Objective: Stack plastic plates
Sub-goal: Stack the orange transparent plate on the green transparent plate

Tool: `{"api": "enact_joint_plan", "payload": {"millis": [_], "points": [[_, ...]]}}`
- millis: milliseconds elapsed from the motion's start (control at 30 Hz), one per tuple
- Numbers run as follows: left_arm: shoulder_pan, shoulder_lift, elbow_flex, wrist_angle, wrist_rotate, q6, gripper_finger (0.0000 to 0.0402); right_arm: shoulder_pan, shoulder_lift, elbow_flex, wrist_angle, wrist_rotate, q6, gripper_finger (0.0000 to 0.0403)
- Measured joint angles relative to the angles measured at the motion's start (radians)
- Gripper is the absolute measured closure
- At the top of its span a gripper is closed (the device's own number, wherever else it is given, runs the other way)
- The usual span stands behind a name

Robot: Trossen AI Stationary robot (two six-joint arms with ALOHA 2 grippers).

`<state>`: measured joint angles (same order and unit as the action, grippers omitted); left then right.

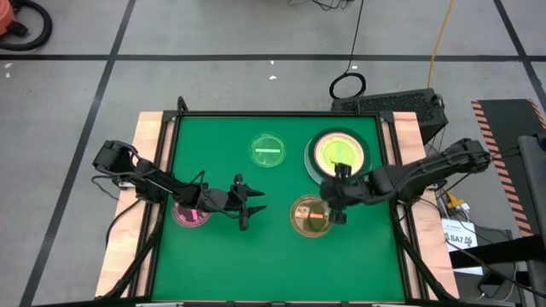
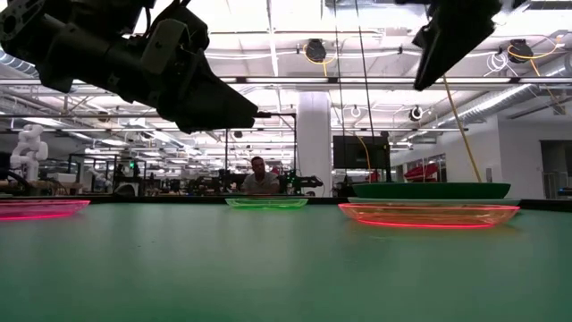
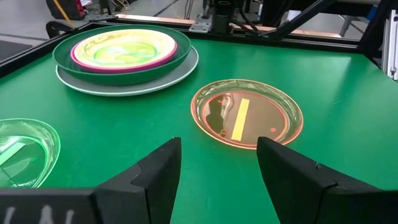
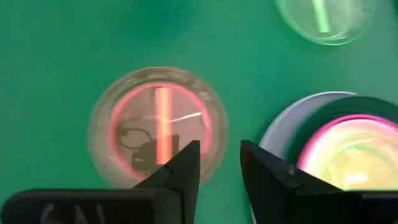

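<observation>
A stack of larger plates (image 1: 339, 155) stands at the far right of the table: pale-blue at the bottom, then dark-green, hot-pink, and a cream one on top. A translucent green dish (image 1: 267, 151) lies to its left. An amber dish (image 1: 310, 216) lies nearer, and a pink dish (image 1: 191, 213) lies under my left arm. My left gripper (image 1: 247, 203) hangs open above the table, pointing at the amber dish (image 3: 247, 113). My right gripper (image 1: 339, 207) points down, open, high above the amber dish's right edge (image 4: 158, 127).
Wooden boards and a black frame (image 1: 388, 153) border the green mat. Bare mat (image 1: 256, 264) lies along the near side. In the low view a person (image 2: 259, 179) sits in the room far behind the table.
</observation>
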<state>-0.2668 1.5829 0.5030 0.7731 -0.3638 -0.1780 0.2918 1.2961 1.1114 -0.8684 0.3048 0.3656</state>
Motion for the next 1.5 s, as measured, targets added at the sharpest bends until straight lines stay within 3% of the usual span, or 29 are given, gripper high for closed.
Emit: {"api": "enact_joint_plan", "payload": {"millis": [733, 1500], "points": [[-0.001, 0.0, 0.0, -0.009, 0.026, -0.002, 0.0185, 0.221, 0.03, 0.0, 0.013, -0.022, 0.232, 0.0293], [-0.002, 0.0, 0.0, -0.021, 0.026, -0.01, 0.0185, 0.239, 0.225, 0.0, 0.084, -0.048, 0.083, 0.0293]]}}
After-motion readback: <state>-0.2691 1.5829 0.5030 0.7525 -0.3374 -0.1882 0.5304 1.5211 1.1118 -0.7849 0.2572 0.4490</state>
